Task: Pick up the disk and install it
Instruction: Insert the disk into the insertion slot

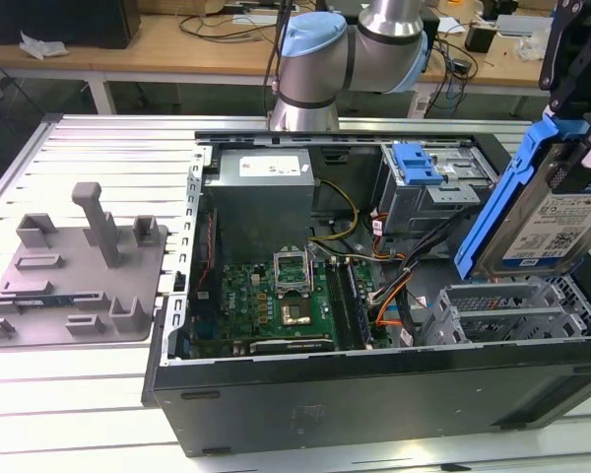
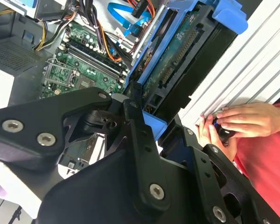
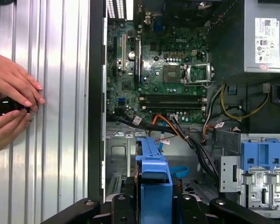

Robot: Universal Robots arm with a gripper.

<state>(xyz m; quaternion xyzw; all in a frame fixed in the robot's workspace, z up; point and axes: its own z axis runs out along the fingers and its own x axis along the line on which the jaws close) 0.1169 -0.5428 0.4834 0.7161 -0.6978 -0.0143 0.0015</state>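
Note:
The disk (image 1: 550, 212) is a silver drive with a white-and-blue label in a blue bracket. It hangs tilted above the right end of the open computer case (image 1: 374, 394), over a metal drive cage (image 1: 502, 310). My gripper (image 1: 577, 138) comes down from the upper right and is shut on the disk. In the second wrist view the disk's (image 2: 177, 56) green circuit-board underside shows between the black fingers (image 2: 135, 126). The first wrist view shows the edge of the blue bracket (image 3: 154, 172), held by my gripper (image 3: 154, 207) above the case floor.
Inside the case lie a green motherboard (image 1: 266, 301), a grey power supply (image 1: 266, 187), loose cables (image 1: 394, 286) and a blue clip (image 1: 417, 163) on the rear bay. A grey fixture plate (image 1: 74, 276) sits at the exterior view's left. A person's hands (image 3: 14, 102) rest on the slatted table beside the case.

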